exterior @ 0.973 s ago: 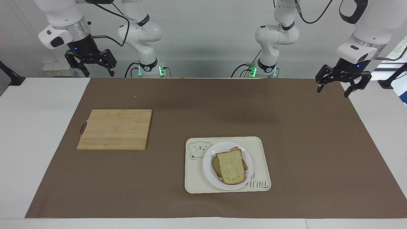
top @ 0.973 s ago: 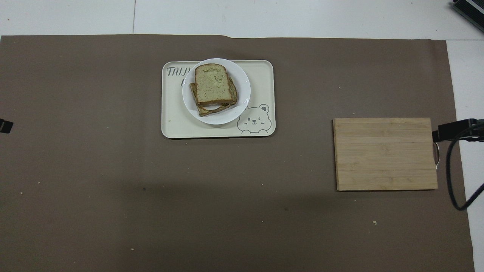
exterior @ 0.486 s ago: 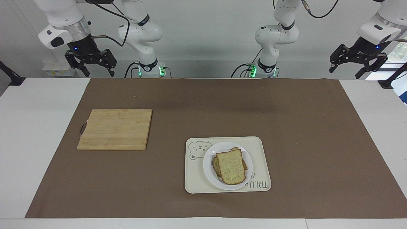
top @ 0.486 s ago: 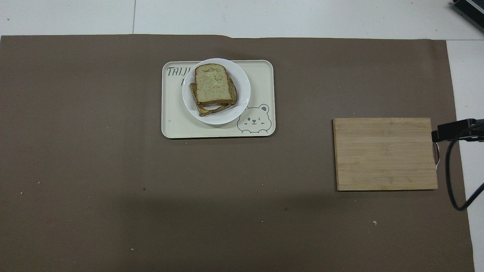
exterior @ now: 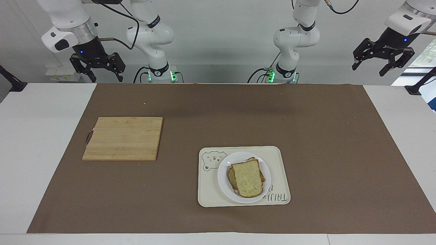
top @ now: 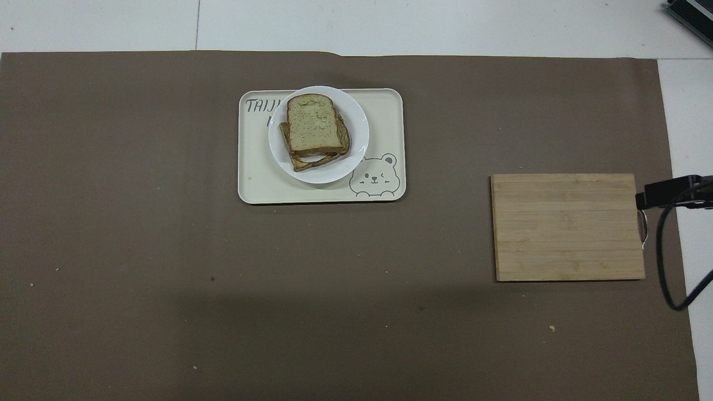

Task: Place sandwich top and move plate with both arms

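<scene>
A white bench (exterior: 41,143) carries a matte brown paper mat (exterior: 218,112) flecked with a few crumbs. On the mat lies a cream rectangular tray (exterior: 276,160) (top: 384,111) with rounded corners, a bear drawing at one corner and grey lettering at the corner diagonally across from it. A small, round, glossy white plate (exterior: 223,173) (top: 356,131) rests on the tray, overlapping the tray's edge farthest from the robots. The sandwich top (exterior: 247,178) (top: 313,125), a pale speckled bread slice with a brown crust, one end flat and the other rounded, lies on a lower slice (exterior: 232,179) (top: 312,162) whose edges show beneath it, slightly skewed. Toward the right arm's end, nearer the robots than the tray, sits a rectangular cutting board (exterior: 124,137) (top: 568,225) of banded light wood with a small handle loop on one short side.

The left end effector (exterior: 384,63) hangs raised above the bench's left-arm end, fingers spread apart and pointing down, holding nothing. The right end effector (exterior: 97,69) hangs raised above the bench's right-arm end, fingers likewise apart and empty. Both white arms wait well apart from the tray.
</scene>
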{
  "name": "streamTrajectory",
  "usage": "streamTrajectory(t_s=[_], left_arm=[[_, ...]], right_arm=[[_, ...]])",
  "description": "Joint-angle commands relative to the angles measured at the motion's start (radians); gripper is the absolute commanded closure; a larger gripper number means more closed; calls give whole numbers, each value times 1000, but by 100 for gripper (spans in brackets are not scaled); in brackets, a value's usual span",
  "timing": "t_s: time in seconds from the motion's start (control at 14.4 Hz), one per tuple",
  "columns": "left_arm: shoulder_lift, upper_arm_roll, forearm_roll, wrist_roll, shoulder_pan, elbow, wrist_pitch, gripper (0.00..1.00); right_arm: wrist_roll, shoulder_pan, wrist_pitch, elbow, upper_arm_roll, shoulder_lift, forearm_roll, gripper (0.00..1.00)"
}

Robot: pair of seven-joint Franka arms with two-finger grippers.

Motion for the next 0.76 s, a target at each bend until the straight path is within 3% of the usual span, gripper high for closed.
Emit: streamTrajectory(t_s=[0.0,0.69], left_arm=[[-28,-5,45,-105,-33,-37,36,0],[-28,-8,67,-175,-50,-37,42,0]], right_arm=[[9,-9,-2,-8,9,-14,5,0],[9,-9,-2,-8,9,-14,7,0]])
